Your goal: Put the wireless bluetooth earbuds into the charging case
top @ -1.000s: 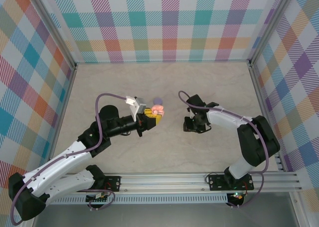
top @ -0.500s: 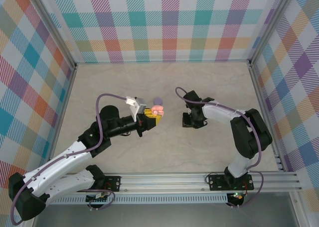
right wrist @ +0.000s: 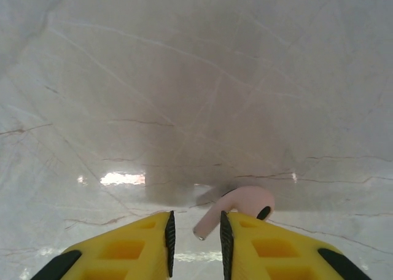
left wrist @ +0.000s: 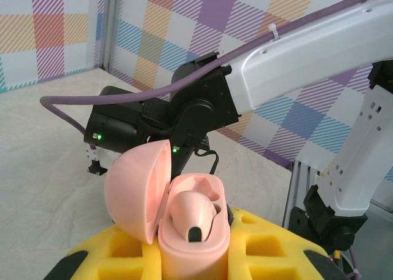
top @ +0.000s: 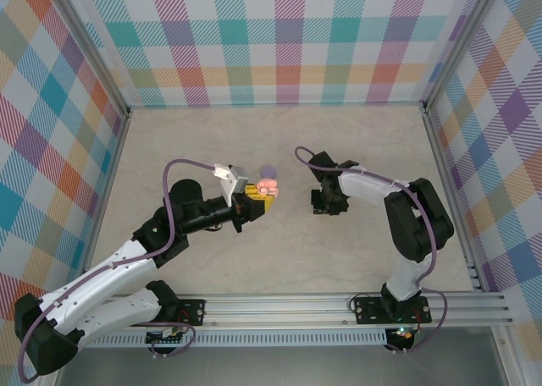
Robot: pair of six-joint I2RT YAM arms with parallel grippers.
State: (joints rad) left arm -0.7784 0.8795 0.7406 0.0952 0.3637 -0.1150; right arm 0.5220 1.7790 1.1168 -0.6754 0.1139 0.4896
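My left fingers [left wrist: 279, 249] clench the open pink charging case [left wrist: 196, 252], while my right fingers [right wrist: 123, 249], slightly parted, hover above a pink earbud [right wrist: 245, 203] on the worktop [right wrist: 184, 77].

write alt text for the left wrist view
An open pink charging case is clamped upright in the left pincer, its lid tipped back to the left and one pink earbud seated inside. Behind it, the right arm reaches down to the pale table.
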